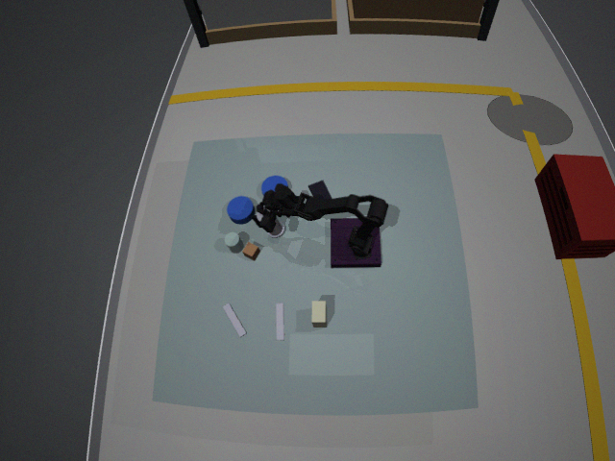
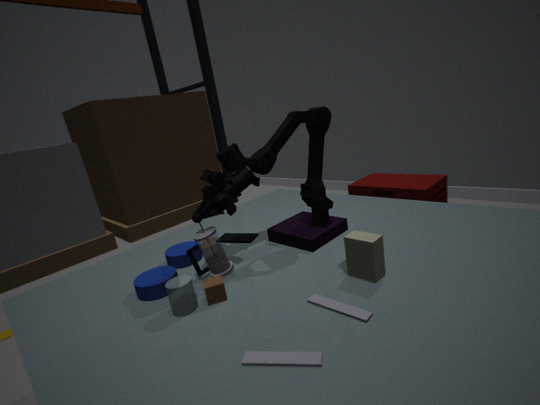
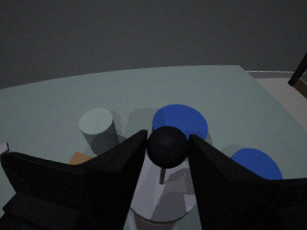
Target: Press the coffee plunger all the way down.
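Fingers: my gripper [image 3: 168, 137] is clamped on the black plunger knob [image 3: 167, 146]; in the wrist view my two dark fingers press it from either side.
Plunger rod: a short length shows under the knob in the wrist view; the exterior view shows it as a thin line between my gripper [image 2: 201, 216] and the lid.
Coffee press: tilted on the tabletop [image 2: 392, 305] directly under my fingers, glass body [image 2: 213, 255] with a black handle [image 2: 195, 261] on its left in the exterior view; from the top it is mostly hidden under my wrist, with only a pale rim [image 1: 276, 230] showing.
Nearest neighbours: brown cube [image 2: 214, 289] and pale cylinder [image 2: 180, 295] stand just in front of the press in the exterior view; the wrist view shows the cylinder [image 3: 98, 128] but only a sliver of the cube.
Blue discs: two flat ones [image 1: 241, 208] [image 1: 274, 185] beside the press, both seen beyond my fingers in the wrist view.
Mid-tabletop: cream block [image 2: 364, 256], two white strips [image 2: 339, 307] [image 2: 282, 358]; outside the wrist view except the end of one strip.
Arm base: purple plate [image 1: 355, 243].
Far: red crate [image 1: 578, 206] and a large brown box [image 2: 143, 152].
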Tool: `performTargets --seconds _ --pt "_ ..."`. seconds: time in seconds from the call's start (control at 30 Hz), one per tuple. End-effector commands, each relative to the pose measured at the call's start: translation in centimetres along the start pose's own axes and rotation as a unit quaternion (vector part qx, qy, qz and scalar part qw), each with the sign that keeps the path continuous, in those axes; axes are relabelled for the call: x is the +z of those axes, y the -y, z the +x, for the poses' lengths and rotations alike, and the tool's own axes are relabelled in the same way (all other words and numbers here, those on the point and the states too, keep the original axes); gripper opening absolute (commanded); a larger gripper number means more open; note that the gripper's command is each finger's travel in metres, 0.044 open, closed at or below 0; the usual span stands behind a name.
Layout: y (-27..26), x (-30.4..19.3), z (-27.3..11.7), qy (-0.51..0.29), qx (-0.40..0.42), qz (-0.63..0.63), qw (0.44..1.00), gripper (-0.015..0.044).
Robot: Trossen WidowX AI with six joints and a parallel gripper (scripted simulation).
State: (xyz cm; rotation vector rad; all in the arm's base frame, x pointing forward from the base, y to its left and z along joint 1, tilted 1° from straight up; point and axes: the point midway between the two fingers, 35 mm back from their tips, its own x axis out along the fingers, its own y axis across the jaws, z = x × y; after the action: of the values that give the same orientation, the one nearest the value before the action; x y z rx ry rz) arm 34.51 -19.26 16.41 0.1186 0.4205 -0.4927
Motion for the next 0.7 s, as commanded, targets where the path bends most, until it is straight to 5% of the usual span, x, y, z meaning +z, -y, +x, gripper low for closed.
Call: performTargets --seconds 0.0,0.67 --pt "0.0 -2.25 0.72 -0.037 -0.001 0.003 0.999 0.012" --pt "0.0 -1.93 1.02 -0.036 -0.001 0.003 0.999 0.012"
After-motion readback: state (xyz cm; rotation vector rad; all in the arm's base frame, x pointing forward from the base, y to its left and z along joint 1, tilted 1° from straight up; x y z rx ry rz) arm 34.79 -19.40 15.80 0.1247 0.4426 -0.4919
